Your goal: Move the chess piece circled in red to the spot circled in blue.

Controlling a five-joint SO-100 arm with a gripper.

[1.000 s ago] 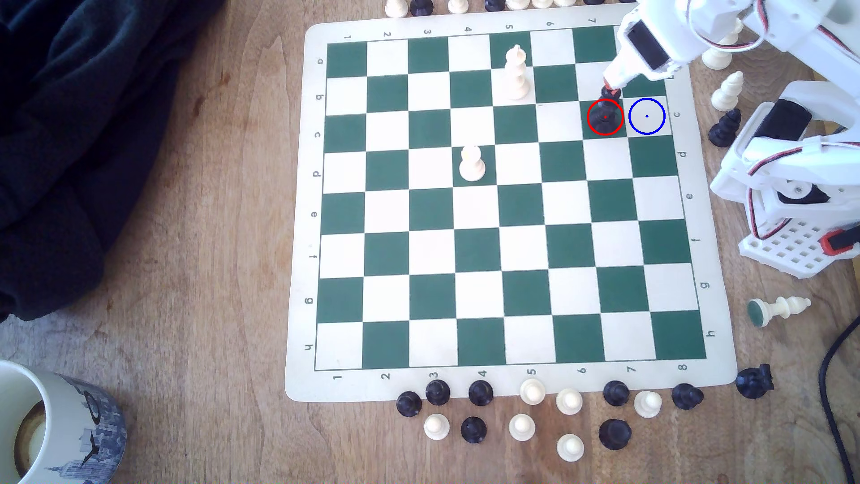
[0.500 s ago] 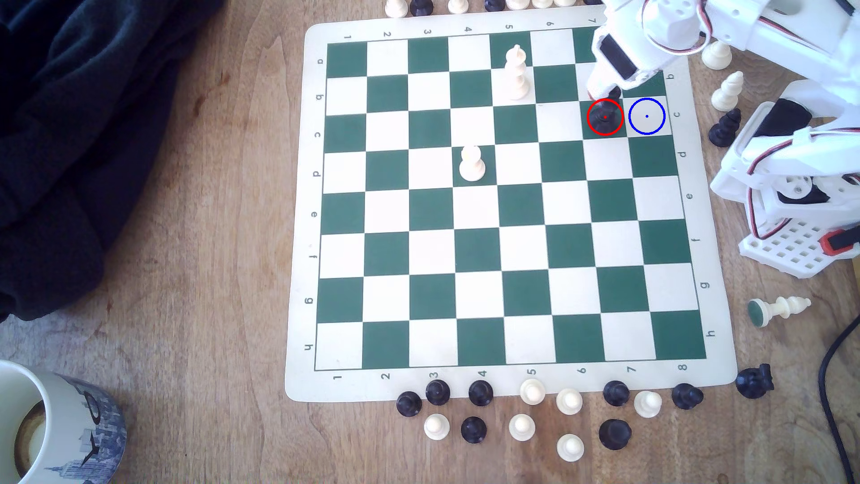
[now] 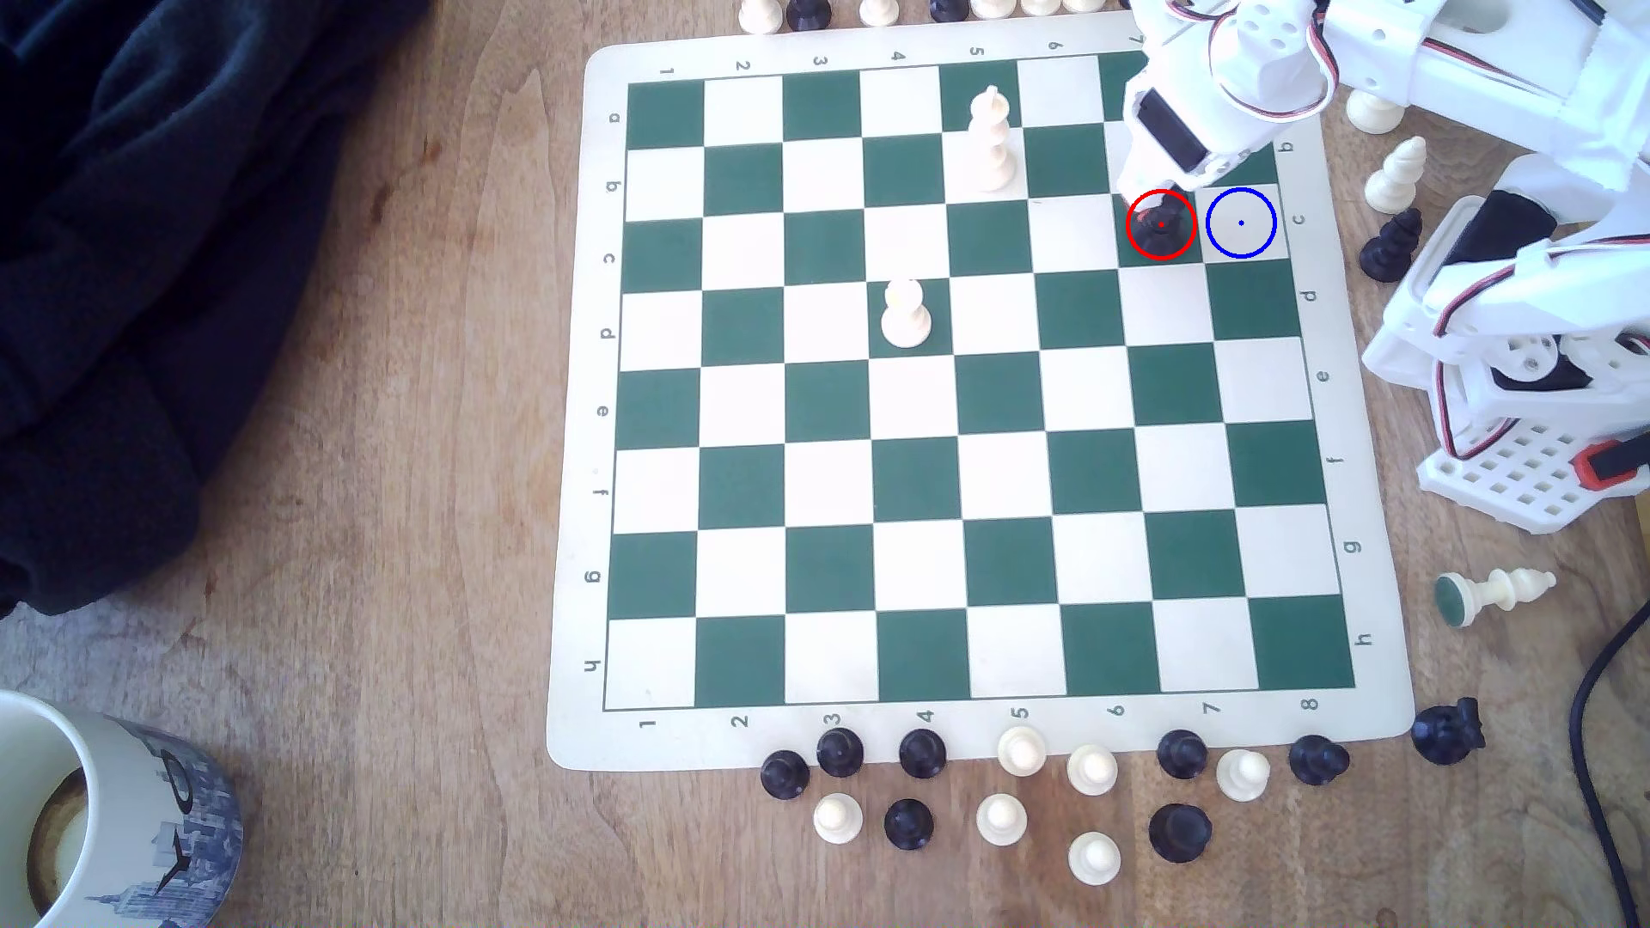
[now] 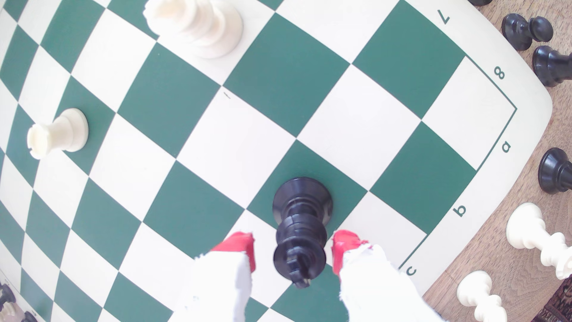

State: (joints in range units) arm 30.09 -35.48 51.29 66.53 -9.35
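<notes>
The chess piece [image 3: 1161,227] is a tall glossy black piece standing upright inside the red ring on a green square near the exterior view's right edge of the board. My gripper [image 3: 1150,189] hangs right over it and hides its top. In the wrist view the chess piece [image 4: 301,213] stands between my two red-tipped fingers [image 4: 240,249], and my gripper [image 4: 294,250] is open with a small gap on each side of the crown. The spot [image 3: 1241,223], a cream square with a blue ring, lies one square to the exterior view's right; the spot [image 4: 382,226] is bare.
A tall cream piece [image 3: 991,143] and a short cream piece [image 3: 906,314] stand on the board [image 3: 571,446]. Loose pieces line the board's near edge [image 3: 1000,794] and right side [image 3: 1393,245]. The arm's base [image 3: 1518,428] stands right of the board. A mug [image 3: 107,821] and dark cloth [image 3: 134,268] are at the left.
The arm has swung toward the exterior view's left and come down over the black piece. Its top, visible a second ago, is now covered by the gripper.
</notes>
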